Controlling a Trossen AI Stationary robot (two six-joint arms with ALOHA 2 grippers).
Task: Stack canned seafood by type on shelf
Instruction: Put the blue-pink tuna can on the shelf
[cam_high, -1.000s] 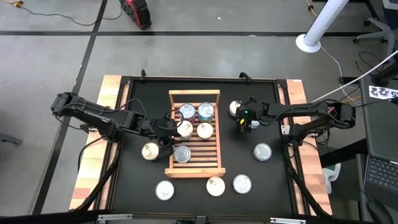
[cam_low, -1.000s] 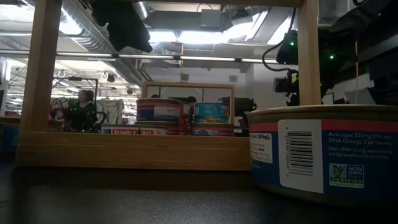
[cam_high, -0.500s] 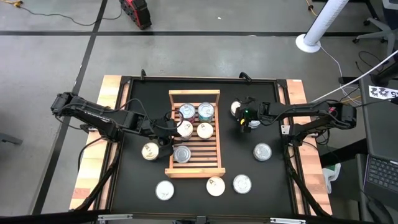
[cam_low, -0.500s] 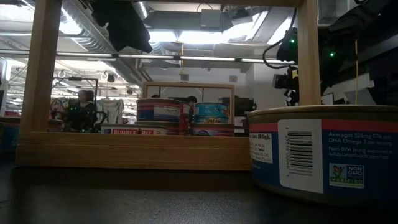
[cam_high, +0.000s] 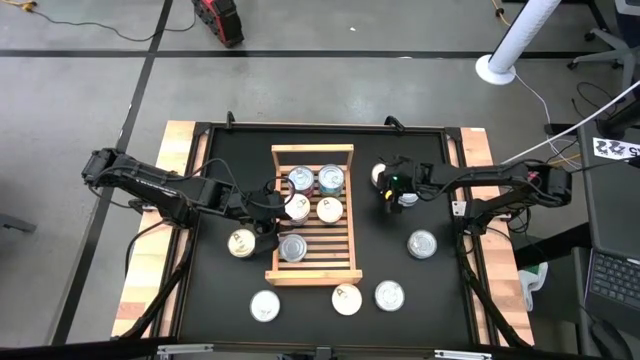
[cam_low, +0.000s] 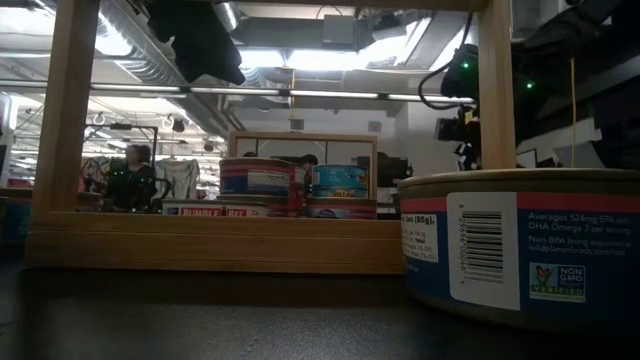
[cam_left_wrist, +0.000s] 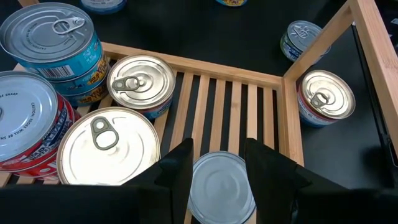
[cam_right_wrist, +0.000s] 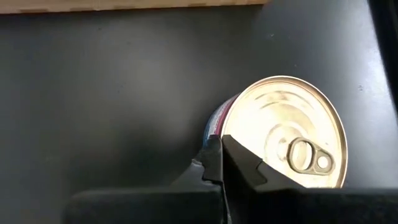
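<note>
On the near strip of the matte black counter (cam_high: 220, 290) lie three flat round tins with pale lids. Midway, the left tool (cam_left_wrist: 216, 163) straddles a smooth silver-lidded can (cam_left_wrist: 221, 186) resting on the slatted wooden shelf (cam_high: 314, 213), fingers half apart. Farther back, the right tool (cam_right_wrist: 219, 155), pinched fully together and holding nothing, touches a glossy pull-tab tin (cam_right_wrist: 283, 134) beside the shelf.

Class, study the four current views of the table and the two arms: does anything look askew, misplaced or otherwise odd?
One thing: the right gripper has shut beside the gold-lidded can right of the rack, its fingers closed together with nothing between them. The left gripper straddles a can on the rack normally.
</note>
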